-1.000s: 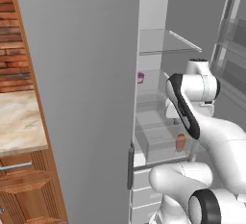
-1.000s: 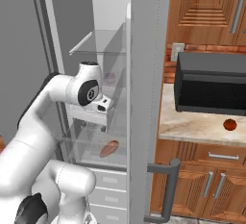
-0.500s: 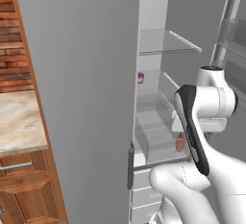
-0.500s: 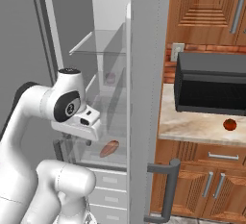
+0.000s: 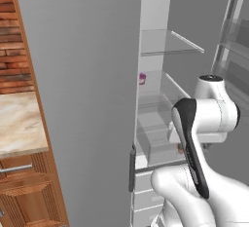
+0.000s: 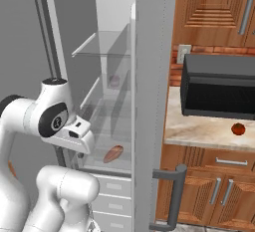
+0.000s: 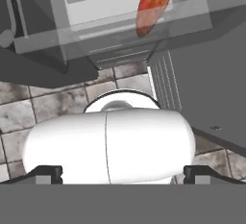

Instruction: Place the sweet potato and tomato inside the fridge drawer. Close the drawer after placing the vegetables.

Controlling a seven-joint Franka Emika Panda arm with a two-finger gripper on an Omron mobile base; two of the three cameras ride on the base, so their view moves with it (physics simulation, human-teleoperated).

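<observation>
Open fridge beside the counter (image 6: 209, 129): the sweet potato (image 6: 113, 153) lies in the clear fridge drawer (image 6: 99, 149), the tomato (image 6: 238, 129) waits on the counter, and the gripper (image 7: 122, 172), jaws apart and empty, has drawn back toward the next pick.

Sweet potato (image 6: 113, 153): dull orange-brown, redder at one end in the hand view. Tomato (image 6: 238, 129): glossy red, dark spot on top. Fridge drawer (image 6: 102, 144): clear, pale rim. Small cup (image 5: 142, 78): purple-pink. Counter (image 6: 209, 131): beige marbling with brown veins. Cabinets (image 6: 214, 196): reddish-brown wood grain, grey handles. Microwave (image 6: 219, 86): dark grey. Floor (image 7: 43, 100): mottled grey-brown tiles. Wall (image 5: 14, 36): red brick.
</observation>
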